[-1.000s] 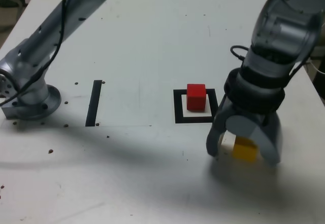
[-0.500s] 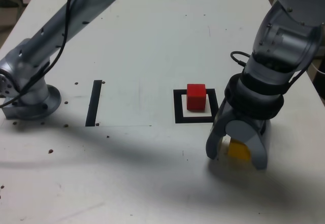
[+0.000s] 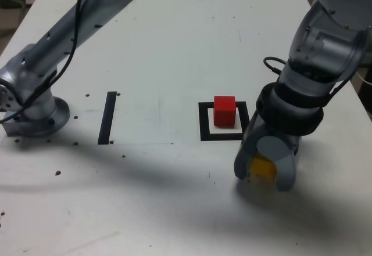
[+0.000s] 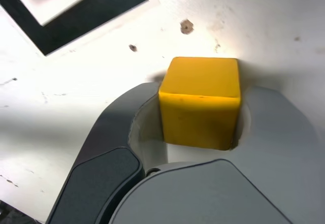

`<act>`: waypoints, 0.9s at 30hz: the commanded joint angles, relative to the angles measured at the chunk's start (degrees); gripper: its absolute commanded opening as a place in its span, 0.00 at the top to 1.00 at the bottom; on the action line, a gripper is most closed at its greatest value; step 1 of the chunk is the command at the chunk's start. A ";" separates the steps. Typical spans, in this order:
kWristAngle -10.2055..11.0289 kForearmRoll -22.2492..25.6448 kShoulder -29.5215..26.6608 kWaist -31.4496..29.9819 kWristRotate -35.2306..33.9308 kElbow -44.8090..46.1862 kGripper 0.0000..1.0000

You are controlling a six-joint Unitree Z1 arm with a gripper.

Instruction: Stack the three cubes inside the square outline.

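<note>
Wrist view shows the gripper (image 4: 200, 132) seemingly clamped on the matte yellow cube (image 4: 200, 99); lifting straight up avoids nudging the matte red cube (image 3: 224, 110) inside the black tape square outline (image 3: 204, 123).

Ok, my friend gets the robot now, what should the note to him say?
Gripper: shut on the yellow cube, down on the table to the exterior view's right of the square outline.
Red cube: already sits inside the outline.
Green cube: not in either view.
Done: red placed, yellow grasped.
Left: lift yellow onto red, then find green and put it on top.
</note>
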 commanded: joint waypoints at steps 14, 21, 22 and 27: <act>5.12 3.32 -14.37 7.90 -1.92 8.53 0.72; 3.91 2.33 -17.18 13.76 -2.05 13.89 0.72; 3.66 2.09 -17.30 14.40 -1.97 14.42 0.72; 2.51 1.00 -17.43 16.44 -1.17 15.78 0.72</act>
